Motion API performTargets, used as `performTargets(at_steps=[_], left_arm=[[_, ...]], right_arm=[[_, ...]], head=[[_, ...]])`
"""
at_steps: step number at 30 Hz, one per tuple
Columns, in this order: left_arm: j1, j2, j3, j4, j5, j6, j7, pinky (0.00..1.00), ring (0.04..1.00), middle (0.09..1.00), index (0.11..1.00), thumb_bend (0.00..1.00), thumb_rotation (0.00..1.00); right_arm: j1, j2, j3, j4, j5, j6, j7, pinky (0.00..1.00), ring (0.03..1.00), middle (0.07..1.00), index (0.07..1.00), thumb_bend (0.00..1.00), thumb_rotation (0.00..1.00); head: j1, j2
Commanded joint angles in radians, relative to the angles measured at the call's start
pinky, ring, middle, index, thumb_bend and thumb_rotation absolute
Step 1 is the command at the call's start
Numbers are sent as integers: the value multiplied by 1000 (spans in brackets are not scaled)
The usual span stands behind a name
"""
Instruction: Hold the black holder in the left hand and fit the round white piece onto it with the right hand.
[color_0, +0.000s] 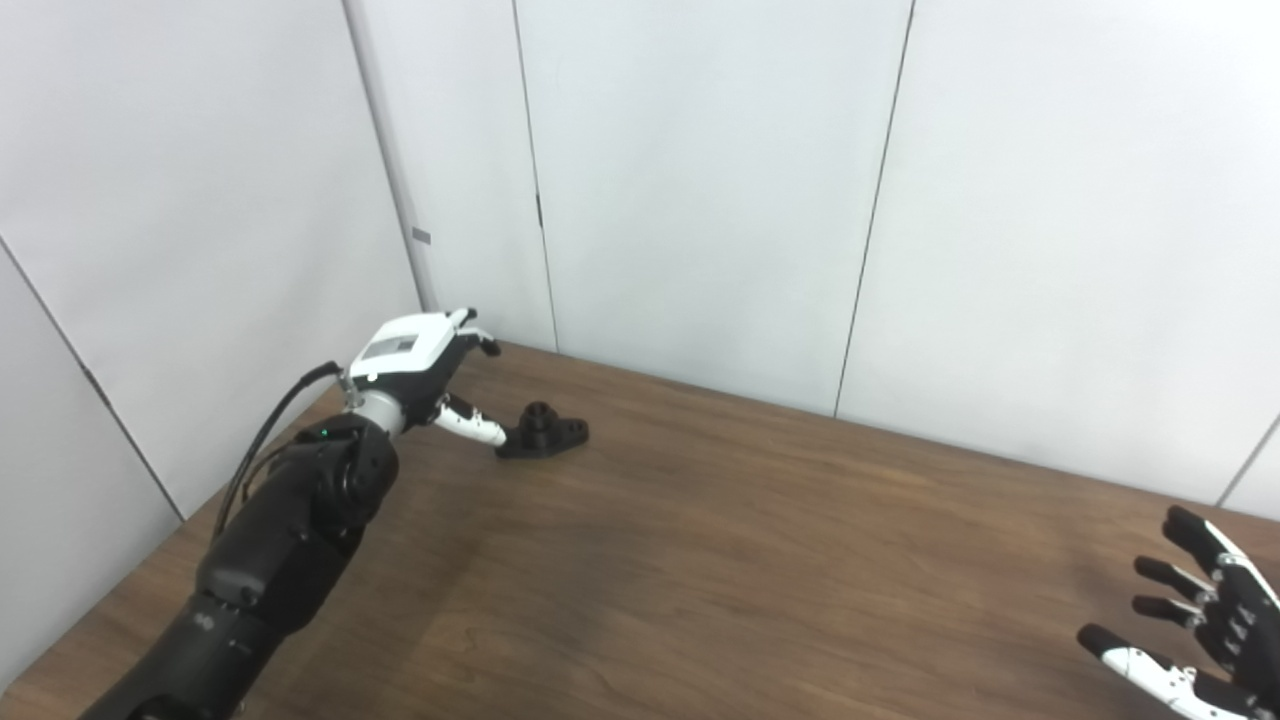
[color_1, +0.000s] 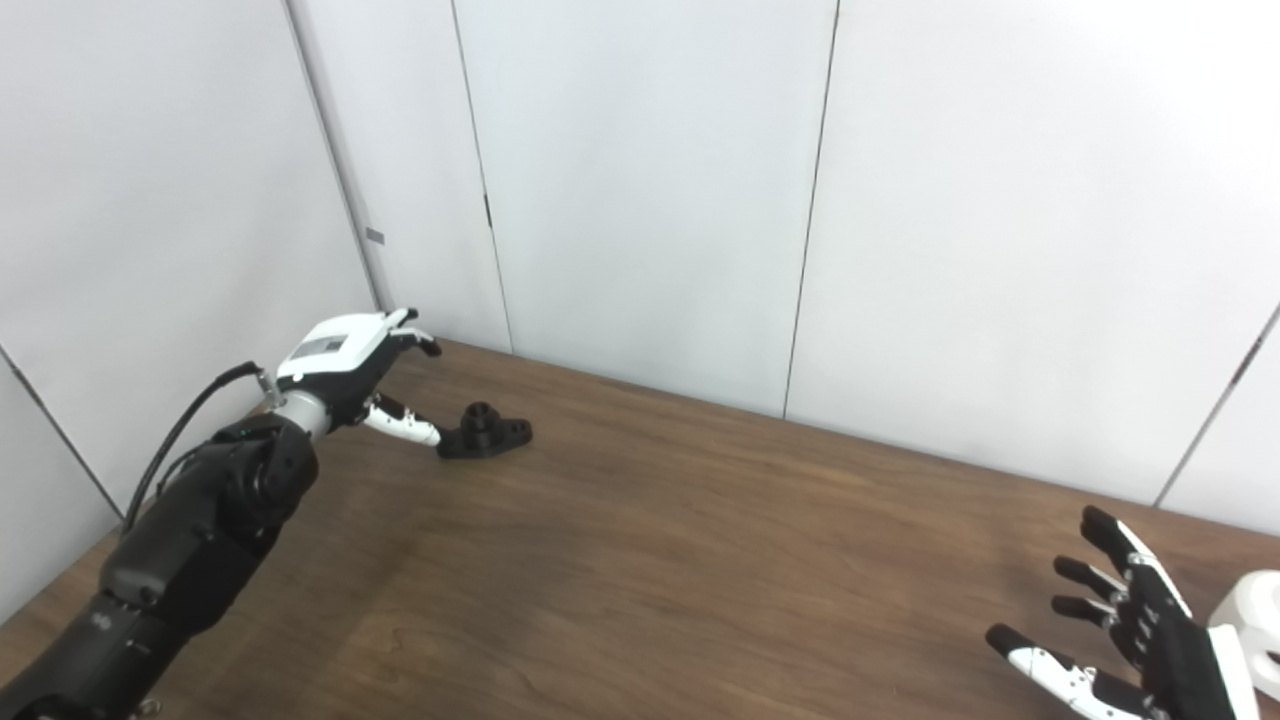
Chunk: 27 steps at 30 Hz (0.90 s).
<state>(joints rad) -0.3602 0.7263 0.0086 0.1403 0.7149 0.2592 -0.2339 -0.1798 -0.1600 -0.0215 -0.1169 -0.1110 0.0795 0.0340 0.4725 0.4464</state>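
The black holder lies flat on the wooden table near its far left corner, a short round boss standing up from a flat base. My left hand hovers just left of it, open, with the thumb tip touching or almost touching the holder's left end. At the table's near right, my right hand is open, fingers spread and holding nothing. The round white piece sits just right of that hand, partly cut off by the right eye view's edge; the left eye view does not show it.
White wall panels close off the table at the back and on the left, close behind the holder. The brown tabletop stretches between the two hands.
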Motion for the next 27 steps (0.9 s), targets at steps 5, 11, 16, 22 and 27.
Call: performTargets(at_steps=[5,11,16,22,27], left_arm=[[-48,36,-3,39,-11,-8,38,1000,1000,1000,799,1000,359],[-52,26,-19,78,-22,1,33,1000,1000,1000,813,1000,429],[-52,10,-31,104,-18,7,51,1000,1000,1000,814,1000,377],[-54,-31,-30,158,-27,-2,139,1000,1000,1000,797,965,394],[-54,-75,-29,197,-48,-18,210,1000,1000,1000,792,893,348]], right_arm=[[-18,-8,-6,-51,-2,-12,-3,657,780,886,864,552,0],[-15,-9,-10,-63,6,-2,2,656,780,889,866,549,0],[-12,-12,-9,-69,5,3,5,680,791,890,871,546,0],[-10,-9,-7,-75,7,5,6,672,786,893,871,545,0],[-5,-8,-5,-95,-3,26,3,654,780,890,865,545,0]], head=[[-2,4],[-5,10],[-7,12],[-11,17],[-13,25]])
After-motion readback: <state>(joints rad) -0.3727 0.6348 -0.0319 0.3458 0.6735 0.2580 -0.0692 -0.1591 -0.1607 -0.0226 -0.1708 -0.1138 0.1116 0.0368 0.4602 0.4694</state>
